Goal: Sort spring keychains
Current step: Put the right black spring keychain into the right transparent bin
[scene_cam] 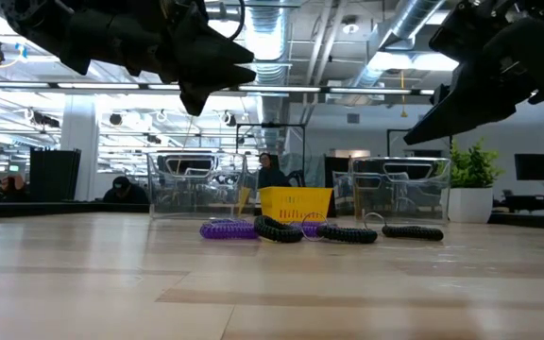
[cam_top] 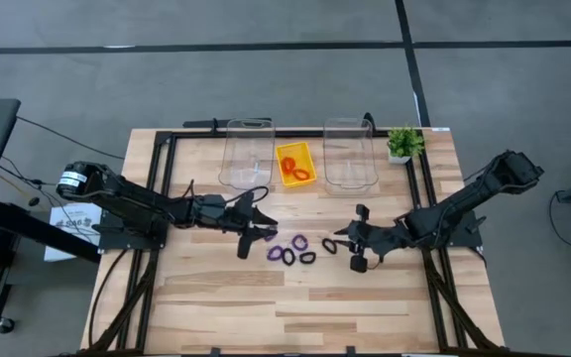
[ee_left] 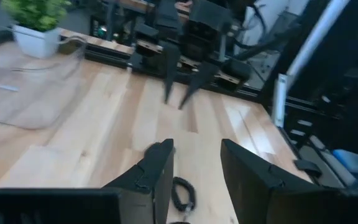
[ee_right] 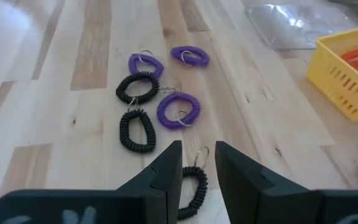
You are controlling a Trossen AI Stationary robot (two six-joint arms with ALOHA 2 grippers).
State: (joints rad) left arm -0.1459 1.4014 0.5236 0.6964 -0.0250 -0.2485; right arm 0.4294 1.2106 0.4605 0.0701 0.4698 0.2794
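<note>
Purple and black spring keychains (cam_top: 291, 250) are scattered on the table (cam_top: 295, 307) between the two grippers; orange-red ones are seen in the yellow tray (cam_top: 295, 162). The right gripper (ee_right: 196, 163) is held narrowly open over a black keychain (ee_right: 191, 190). The left gripper (ee_left: 194, 163) is parted, holding nothing, above the loops.

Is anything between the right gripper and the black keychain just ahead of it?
Nothing visible: the right gripper hangs open directly over the black spring keychain, with only bare table around it.
</note>
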